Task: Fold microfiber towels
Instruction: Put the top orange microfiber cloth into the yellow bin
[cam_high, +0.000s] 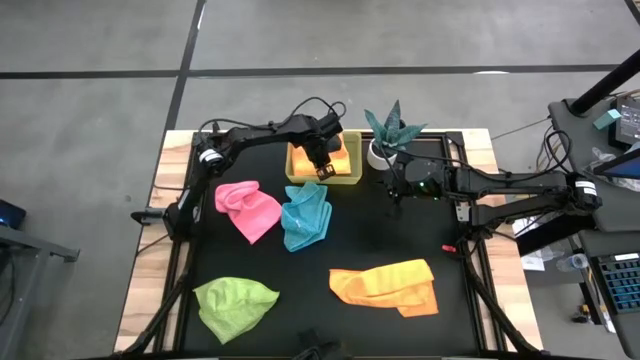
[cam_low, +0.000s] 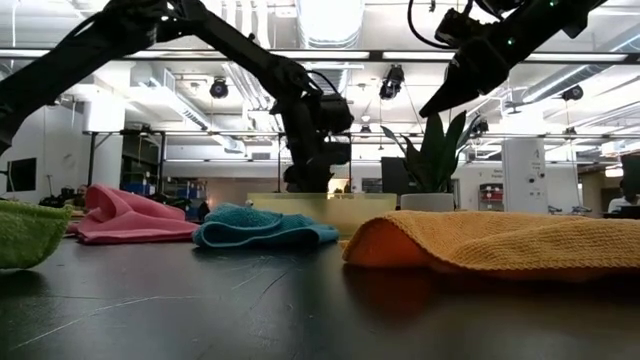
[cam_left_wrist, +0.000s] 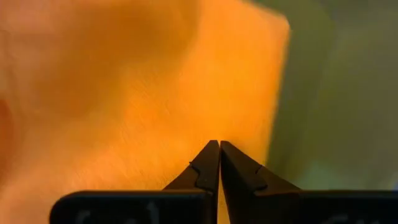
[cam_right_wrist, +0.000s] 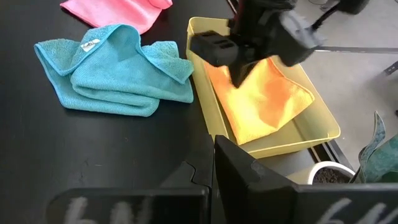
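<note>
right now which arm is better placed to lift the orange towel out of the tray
Left. Its tool is down in the tray, fingers closed, right at the orange towel. The right tool hovers over the mat beside the plant, off the tray.

Yellow translucent plastic tray (cam_high: 296, 177) sitting at table's far edge | teal spiky potted plant (cam_high: 388, 130) standing just beside it

Overhead and table-level views share the yellow tray (cam_high: 324, 176), seen close by both wrist cameras.
</note>
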